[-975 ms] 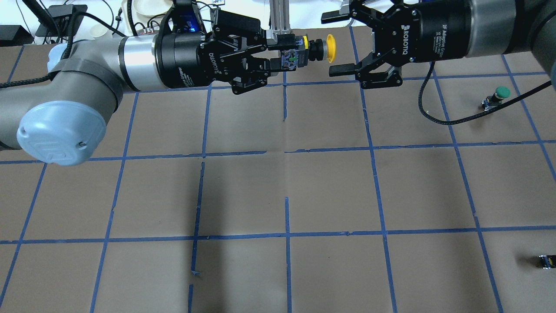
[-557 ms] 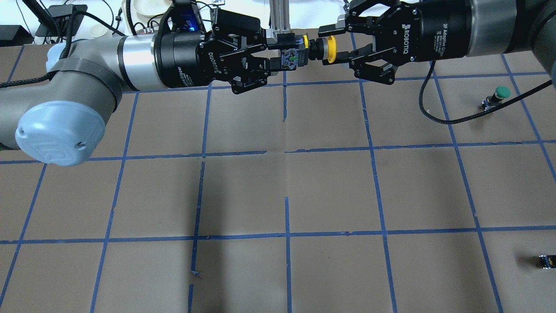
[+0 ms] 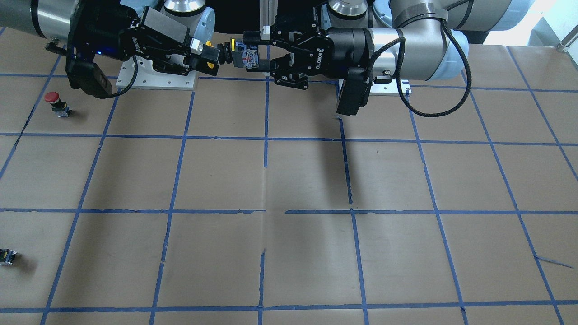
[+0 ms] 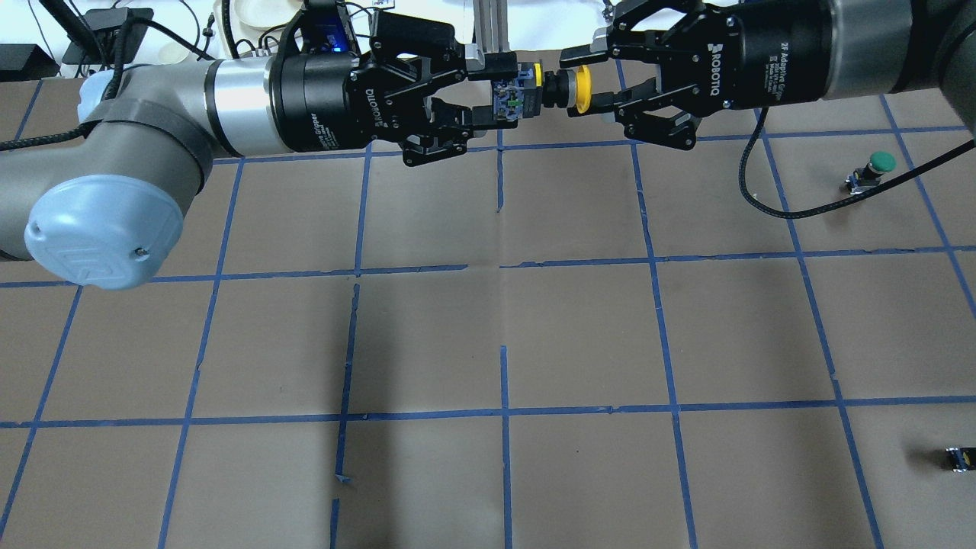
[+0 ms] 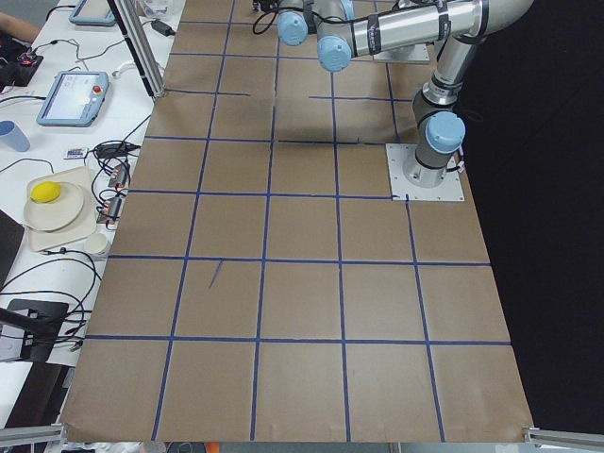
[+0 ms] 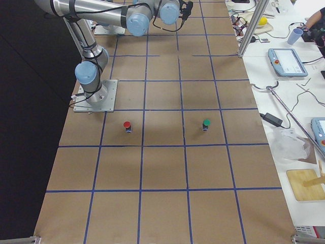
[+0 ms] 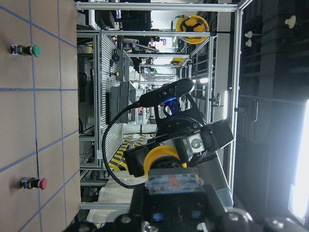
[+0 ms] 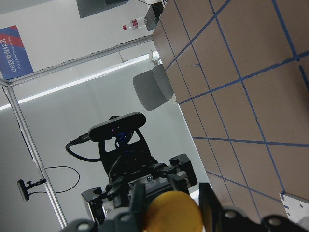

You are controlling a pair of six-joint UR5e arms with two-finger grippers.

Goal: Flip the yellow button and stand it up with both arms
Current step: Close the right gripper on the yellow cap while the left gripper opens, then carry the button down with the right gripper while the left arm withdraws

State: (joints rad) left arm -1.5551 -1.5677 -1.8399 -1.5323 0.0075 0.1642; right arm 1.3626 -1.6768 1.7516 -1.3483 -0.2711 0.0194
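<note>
The yellow button (image 4: 568, 82) hangs level in the air between both grippers over the middle of the table, cap toward the right arm. My right gripper (image 4: 585, 76) is shut on its yellow cap. My left gripper (image 4: 505, 85) stands around the grey-black contact block, its jaws slightly parted, the upper finger off the block. In the front-facing view the button (image 3: 245, 56) spans from the right gripper (image 3: 210, 53) to the left gripper (image 3: 258, 50). The cap fills the bottom of the right wrist view (image 8: 174, 212).
A green-capped button (image 4: 877, 166) and a red-capped one (image 3: 53, 97) stand on the brown table on the right arm's side. In the top view the red-capped one is cut off at the right edge. The arms' base plates (image 3: 158, 81) sit at the table's edge.
My right gripper moved in and shut on the yellow cap. Since then my left gripper's jaws have spread a little off the contact block. The button has stayed in place.
</note>
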